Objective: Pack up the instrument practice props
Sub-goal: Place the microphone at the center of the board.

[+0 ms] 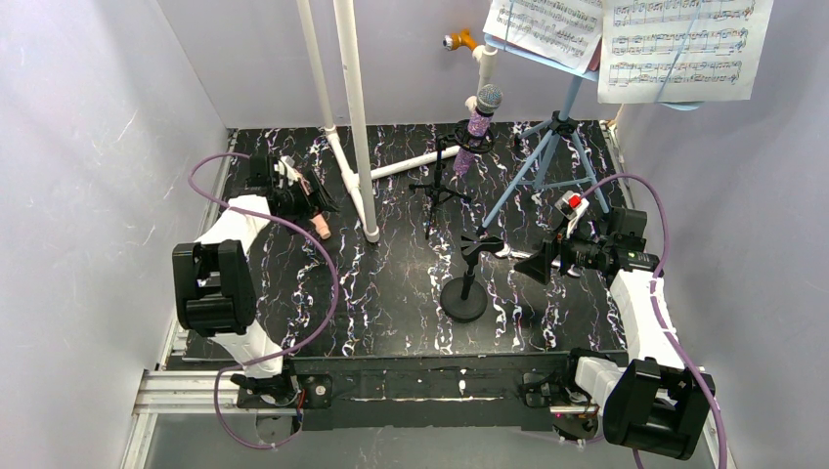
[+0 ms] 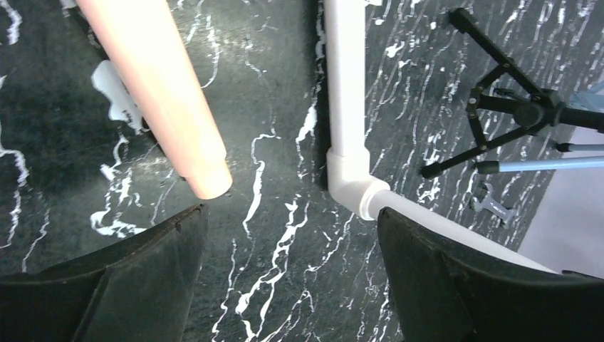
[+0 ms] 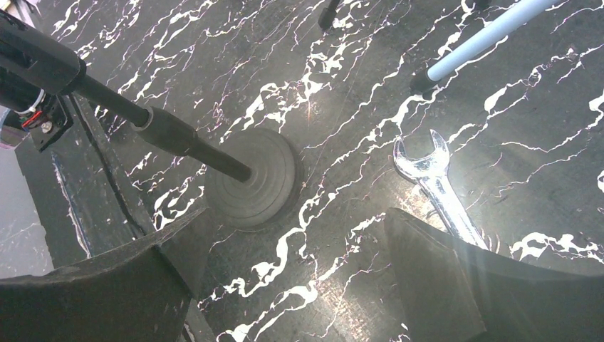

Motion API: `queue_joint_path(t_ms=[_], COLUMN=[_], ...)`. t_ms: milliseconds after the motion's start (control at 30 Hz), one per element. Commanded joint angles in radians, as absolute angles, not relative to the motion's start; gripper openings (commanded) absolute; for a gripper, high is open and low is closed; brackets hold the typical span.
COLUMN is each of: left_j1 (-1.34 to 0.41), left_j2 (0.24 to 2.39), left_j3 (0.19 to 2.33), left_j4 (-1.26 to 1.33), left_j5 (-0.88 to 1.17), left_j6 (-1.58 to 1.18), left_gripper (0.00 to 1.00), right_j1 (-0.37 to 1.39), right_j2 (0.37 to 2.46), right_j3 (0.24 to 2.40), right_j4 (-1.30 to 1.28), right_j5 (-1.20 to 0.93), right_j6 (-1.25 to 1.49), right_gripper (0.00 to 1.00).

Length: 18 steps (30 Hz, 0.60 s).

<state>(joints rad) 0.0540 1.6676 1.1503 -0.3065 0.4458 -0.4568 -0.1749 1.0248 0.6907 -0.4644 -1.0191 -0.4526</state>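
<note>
The peach microphone (image 2: 164, 92) has its handle end just past my left gripper's (image 2: 290, 210) left fingertip, outside the open, empty jaws; it shows from above as the peach microphone (image 1: 321, 230) below my left gripper (image 1: 313, 209). The purple glitter microphone (image 1: 480, 115) stands in the black mic tripod (image 1: 445, 186). The black round-base holder (image 3: 260, 178) stands just ahead of my open, empty right gripper (image 3: 298, 214). At the back right is the light-blue music rack (image 1: 552, 147), with sheet-music pages (image 1: 675, 44) on it.
White plastic pipes (image 1: 354, 117) rise near the left gripper, with an elbow joint (image 2: 352, 178) close to its right finger. A silver wrench (image 3: 434, 185) lies by the right gripper's right finger. A blue rack leg (image 3: 484, 35) reaches the table beyond it. Grey walls enclose three sides.
</note>
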Motion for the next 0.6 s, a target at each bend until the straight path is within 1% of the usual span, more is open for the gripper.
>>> queue_joint_path(t_ms=[0,133,267,433,567], left_j1=[0.07,0.07,0.07,0.071,0.071], left_j2=[1.607,1.601,1.645,1.72,1.786], left_j3=[1.116,1.113,1.155,1.214,1.277], left_j4=[-0.339,-0.388,-0.464,-0.497,-0.521], left_j5=[0.376,0.263,0.147,0.109,0.119], left_j6=[-0.418,-0.437,-0.46,-0.468,-0.468], left_gripper=[0.87,0.9,0.92,0.9,0.88], right_j1=[-0.179,-0.179,-0.179,-0.179,-0.179], right_j2=[1.026,1.027,1.029,1.031,1.028], right_j3=[0.69,0.69,0.69,0.689,0.689], right_j4=[-0.442,-0.443,-0.442,-0.442,-0.442], right_j5=[-1.025,-1.025,-1.025,-1.025,-1.02], right_j6=[-0.471,-0.471,-0.471,-0.472,-0.473], right_gripper=[0.98,0.98,0.98,0.98,0.98])
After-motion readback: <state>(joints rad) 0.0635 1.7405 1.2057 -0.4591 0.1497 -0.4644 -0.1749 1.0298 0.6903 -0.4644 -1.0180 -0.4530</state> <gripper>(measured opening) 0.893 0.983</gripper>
